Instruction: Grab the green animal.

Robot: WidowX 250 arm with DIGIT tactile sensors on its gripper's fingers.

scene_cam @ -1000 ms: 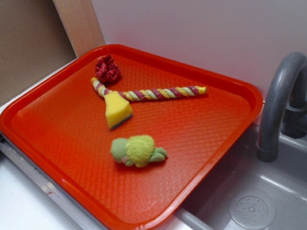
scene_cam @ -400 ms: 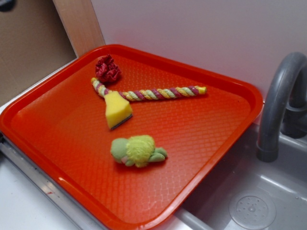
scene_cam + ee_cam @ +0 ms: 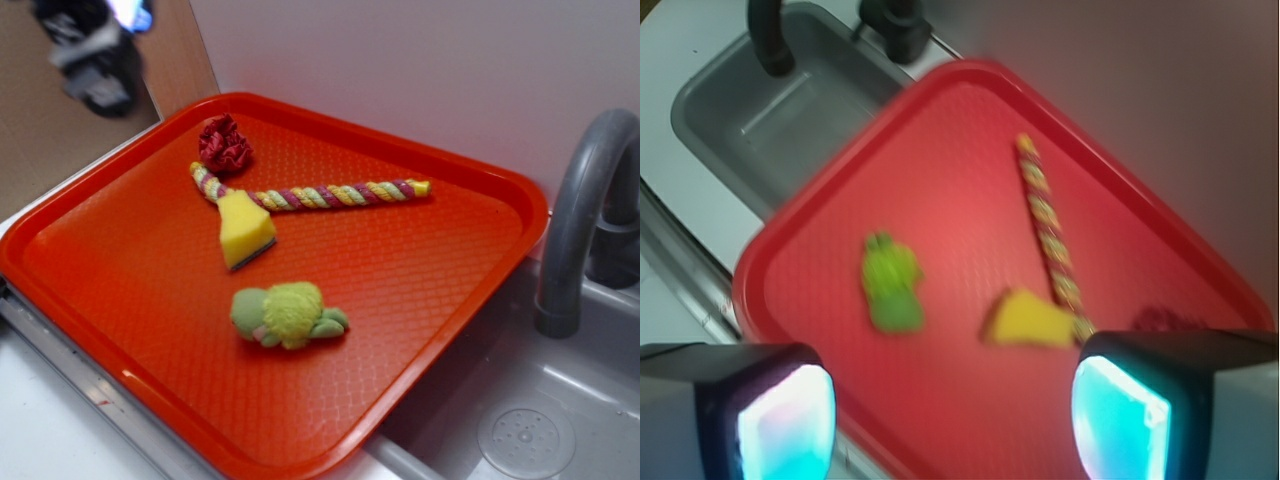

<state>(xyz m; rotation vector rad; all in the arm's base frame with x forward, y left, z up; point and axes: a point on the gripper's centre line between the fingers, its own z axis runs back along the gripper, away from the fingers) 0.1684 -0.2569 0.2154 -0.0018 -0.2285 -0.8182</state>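
Observation:
The green animal (image 3: 288, 315) is a small plush with a pale green head and a fuzzy yellow-green back. It lies on its side on the near part of the red tray (image 3: 120, 250). My gripper (image 3: 95, 55) shows as a dark blur high at the top left, beyond the tray's far left edge. In the wrist view the green animal (image 3: 890, 283) lies well ahead of my gripper (image 3: 955, 425). The two pads stand wide apart with nothing between them.
A yellow wedge sponge (image 3: 244, 228), a striped rope toy (image 3: 320, 194) and a dark red ruffled ball (image 3: 224, 145) lie on the far half of the tray. A grey sink (image 3: 520, 420) with a grey tap (image 3: 580, 220) is to the right.
My gripper has come into the exterior view at the top left, blurred by motion. The toys on the tray have not moved.

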